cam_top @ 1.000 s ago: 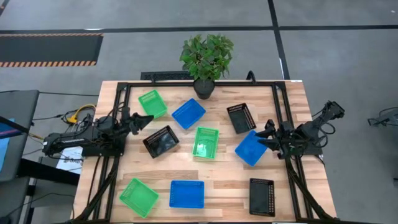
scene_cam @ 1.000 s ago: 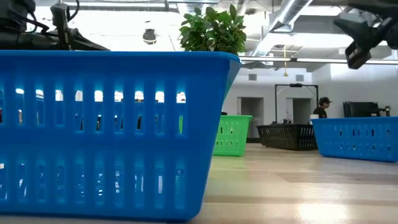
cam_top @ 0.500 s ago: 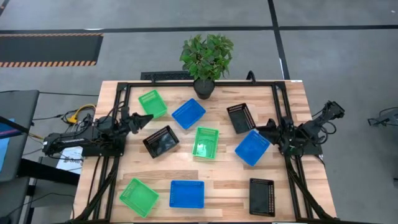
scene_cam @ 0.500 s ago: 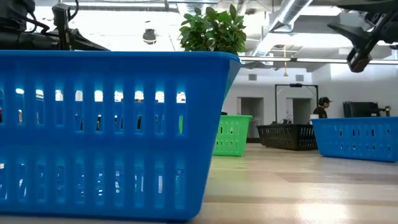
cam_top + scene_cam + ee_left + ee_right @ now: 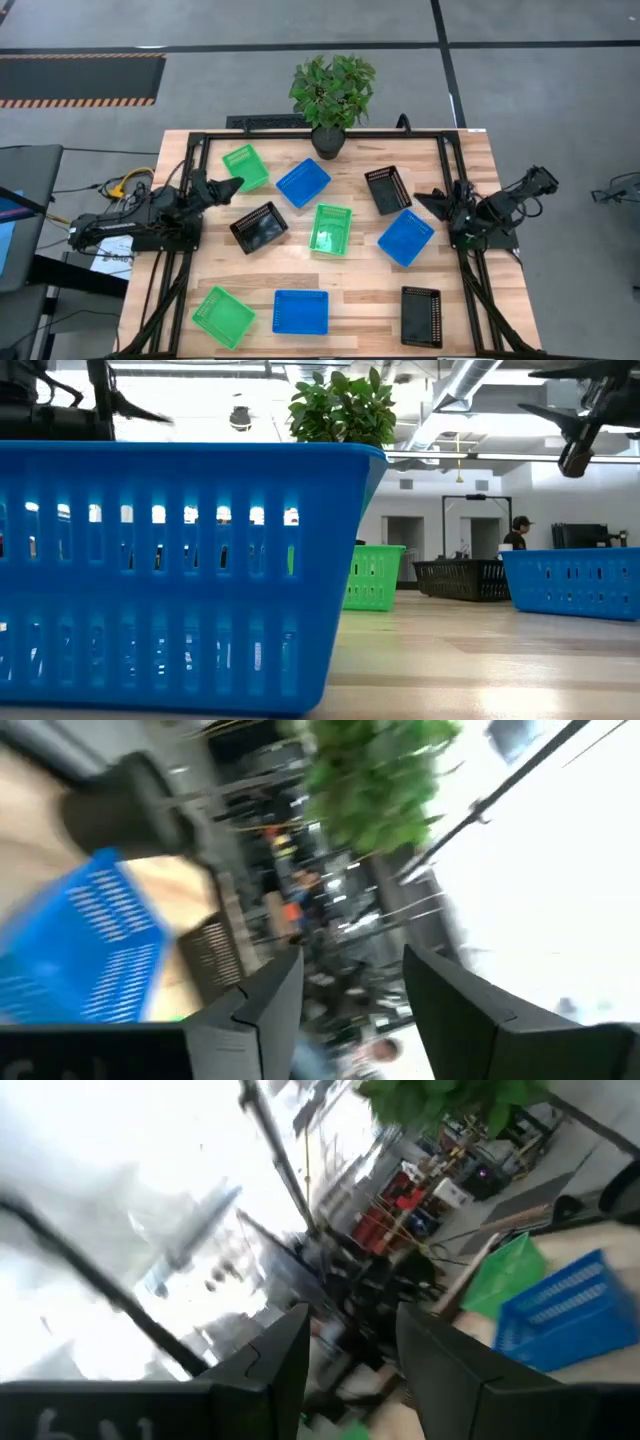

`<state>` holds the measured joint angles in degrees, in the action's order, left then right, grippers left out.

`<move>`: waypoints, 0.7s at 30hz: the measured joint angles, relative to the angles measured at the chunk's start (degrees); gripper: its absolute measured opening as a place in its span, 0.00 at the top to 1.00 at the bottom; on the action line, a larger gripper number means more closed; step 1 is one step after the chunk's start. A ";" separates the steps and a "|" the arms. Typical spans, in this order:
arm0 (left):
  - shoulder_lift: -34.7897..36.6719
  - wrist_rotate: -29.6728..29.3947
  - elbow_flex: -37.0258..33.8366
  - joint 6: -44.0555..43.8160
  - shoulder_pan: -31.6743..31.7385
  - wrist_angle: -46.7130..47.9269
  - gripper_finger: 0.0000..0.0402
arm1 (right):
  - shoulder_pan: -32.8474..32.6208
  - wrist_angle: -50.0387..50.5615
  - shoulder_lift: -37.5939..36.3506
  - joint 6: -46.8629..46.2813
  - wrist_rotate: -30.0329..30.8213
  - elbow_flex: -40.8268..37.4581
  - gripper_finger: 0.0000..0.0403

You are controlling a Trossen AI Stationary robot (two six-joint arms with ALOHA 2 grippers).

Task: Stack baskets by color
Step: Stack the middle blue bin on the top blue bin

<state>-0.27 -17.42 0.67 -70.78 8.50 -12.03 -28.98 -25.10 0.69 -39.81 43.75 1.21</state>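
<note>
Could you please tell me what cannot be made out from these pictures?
- Low view: the near blue basket fills the foreground and hides most of the table behind it.
- Left wrist view: motion blur smears the potted plant and the room.
- Right wrist view: blur hides the room's details.
- High view: the basket walls' mesh is too small.

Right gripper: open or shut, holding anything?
Open and empty. The right gripper shows a clear gap between its fingers with nothing in it, hanging above the table beside the blue basket.

Nine baskets [image 5: 330,228] lie apart before plant [image 5: 332,92].
</note>
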 joint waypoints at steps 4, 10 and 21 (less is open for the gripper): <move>0.00 0.20 0.01 2.76 0.00 -10.43 0.57 | 3.52 -0.61 0.16 -9.65 -1.44 1.19 0.57; 0.02 -0.89 4.72 12.16 0.00 -15.94 0.53 | 7.56 -0.72 7.03 -1.37 0.39 10.51 0.57; -7.55 -2.15 19.19 29.76 0.00 -14.68 0.39 | 13.50 30.41 26.45 1.16 4.33 38.21 0.57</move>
<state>-7.82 -19.57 19.85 -41.02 8.49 -26.71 -15.47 5.31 27.14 -38.65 48.08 39.42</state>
